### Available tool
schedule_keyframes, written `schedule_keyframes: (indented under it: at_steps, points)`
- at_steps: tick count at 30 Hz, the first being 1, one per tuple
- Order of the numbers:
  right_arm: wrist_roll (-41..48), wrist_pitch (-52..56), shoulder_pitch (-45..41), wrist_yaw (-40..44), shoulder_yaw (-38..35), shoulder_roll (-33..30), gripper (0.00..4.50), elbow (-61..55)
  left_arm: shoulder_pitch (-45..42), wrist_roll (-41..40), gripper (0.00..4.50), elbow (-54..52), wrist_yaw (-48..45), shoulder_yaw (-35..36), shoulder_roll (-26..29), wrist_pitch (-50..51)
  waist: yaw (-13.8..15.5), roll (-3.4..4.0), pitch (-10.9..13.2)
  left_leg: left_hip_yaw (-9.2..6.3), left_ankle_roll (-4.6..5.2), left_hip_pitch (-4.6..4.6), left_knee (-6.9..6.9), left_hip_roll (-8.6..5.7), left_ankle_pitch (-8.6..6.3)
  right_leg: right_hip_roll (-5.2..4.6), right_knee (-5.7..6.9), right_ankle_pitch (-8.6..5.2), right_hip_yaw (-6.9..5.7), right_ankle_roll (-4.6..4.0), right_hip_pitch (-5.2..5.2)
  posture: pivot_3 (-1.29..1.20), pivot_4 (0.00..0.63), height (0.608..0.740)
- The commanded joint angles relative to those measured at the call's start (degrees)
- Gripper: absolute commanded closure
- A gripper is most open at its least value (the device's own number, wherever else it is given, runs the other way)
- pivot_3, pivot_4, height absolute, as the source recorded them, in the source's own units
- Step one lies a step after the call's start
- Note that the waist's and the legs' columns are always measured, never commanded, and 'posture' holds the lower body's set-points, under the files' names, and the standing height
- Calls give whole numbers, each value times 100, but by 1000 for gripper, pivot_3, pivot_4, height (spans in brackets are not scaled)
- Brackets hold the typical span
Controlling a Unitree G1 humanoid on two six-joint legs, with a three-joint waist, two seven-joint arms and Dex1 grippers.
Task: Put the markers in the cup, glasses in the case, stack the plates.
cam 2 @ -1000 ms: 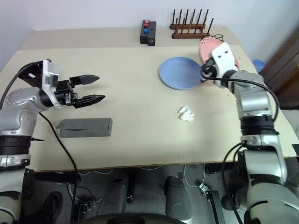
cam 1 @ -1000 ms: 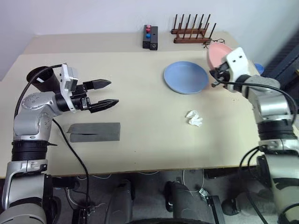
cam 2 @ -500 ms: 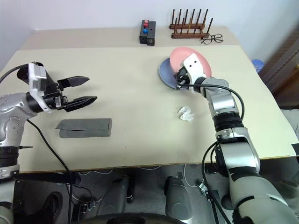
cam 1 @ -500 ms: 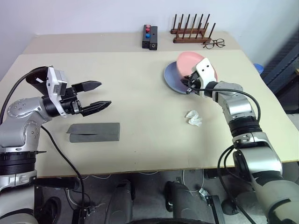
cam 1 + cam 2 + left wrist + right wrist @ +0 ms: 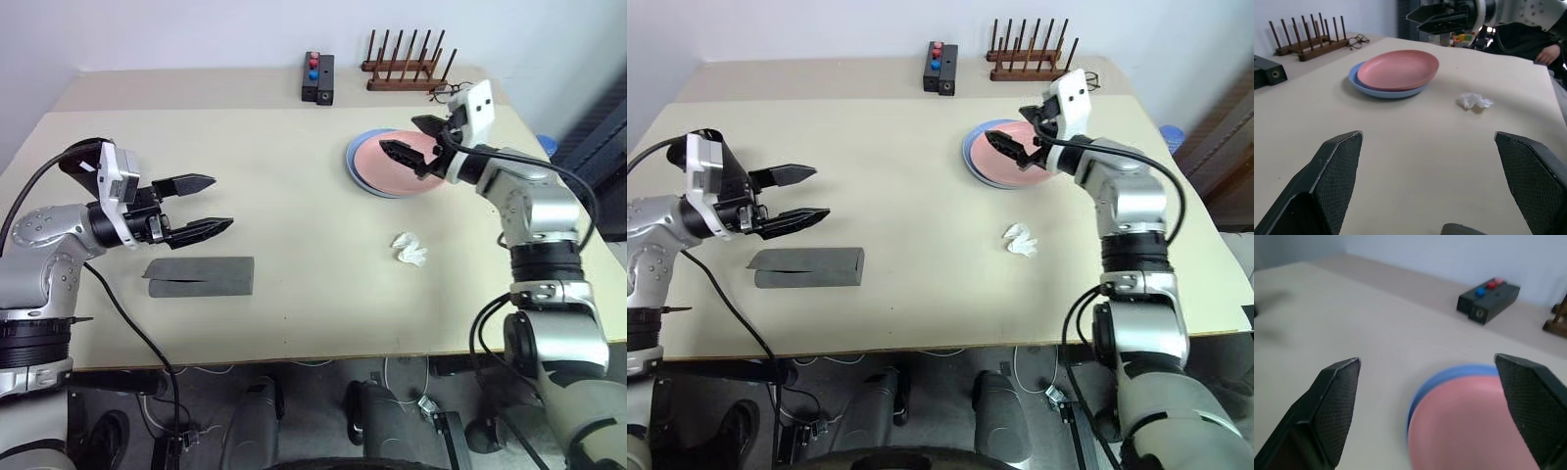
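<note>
The salmon pink plate (image 5: 384, 178) lies on the light blue plate (image 5: 1358, 81) at the table's far right. My right gripper (image 5: 398, 134) hangs open just above them, nothing between its fingers (image 5: 1334, 399). My left gripper (image 5: 221, 202) is open and empty, held level above the table at the left. The flat grey case (image 5: 199, 276) lies closed on the table just below and in front of it. The black cup (image 5: 78, 157) stands behind my left wrist, mostly hidden. The markers are out of view.
A crumpled white tissue (image 5: 408, 248) lies in front of the plates. At the table's back stand a black box with red and blue buttons (image 5: 316, 78) and a wooden peg rack (image 5: 407, 69), with thin-framed spectacles (image 5: 1357, 41) beside the rack.
My right gripper brought the pink plate over the blue one, opened and let it go; the pink plate now rests on the blue one. My left arm has barely moved.
</note>
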Motion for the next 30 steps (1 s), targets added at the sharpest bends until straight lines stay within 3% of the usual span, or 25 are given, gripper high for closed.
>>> schedule_keyframes:
  at_steps: [1, 4, 7, 15, 18, 25, 30]
  points:
    - [610, 1056, 849, 685, -43, -728, 59, -1512, 57, -289, 0, -290, -277, 52, 166, 238, 20, 2, 1, 0, 0, 0, 0, -1, 0, -2, -1, -7, 0, -13, 0, 0, 150, 740]
    - [971, 1630, 1444, 787, -73, -964, 59, -2221, 64, -287, 0, -261, -426, -23, 158, 235, -38, 5, 2, 1, 0, 1, 0, 0, 0, -2, -1, -9, 1, -16, -2, 0, 150, 740]
    - [710, 1559, 1725, 647, 145, -1031, 59, -2283, 20, -165, 0, -182, -543, -106, 155, 94, -71, 6, 1, 0, 0, 15, 3, 3, -1, 1, 2, -4, 3, -27, -1, 0, 150, 740]
    - [68, 992, 1723, 35, 501, -584, 59, -1173, -215, 13, 0, 115, -722, -256, 224, 11, -5, 5, 1, 0, -1, -4, 8, -1, -1, -3, -22, -4, 2, -29, -1, 0, 150, 740]
    - [-235, 662, 1634, -12, 728, -559, 888, -872, -252, 70, 0, 185, -724, -224, 222, -69, -20, 5, 1, 1, 0, -3, 6, -1, -1, -2, -21, -3, 1, -28, -1, 0, 150, 740]
    - [-304, 448, 1580, 299, 772, -672, 4449, -793, -96, 116, 0, 126, -663, -137, 210, -193, -19, 5, 1, 1, 0, -2, 4, -1, -1, -1, -20, -3, 1, -27, -1, 0, 150, 740]
    - [173, 729, 1223, 463, 363, -587, 4449, -981, -82, 79, 0, 147, -582, -70, 192, -224, -20, 6, 2, 0, 0, -2, 5, -1, -1, -1, -19, -3, 1, -27, -1, 0, 150, 740]
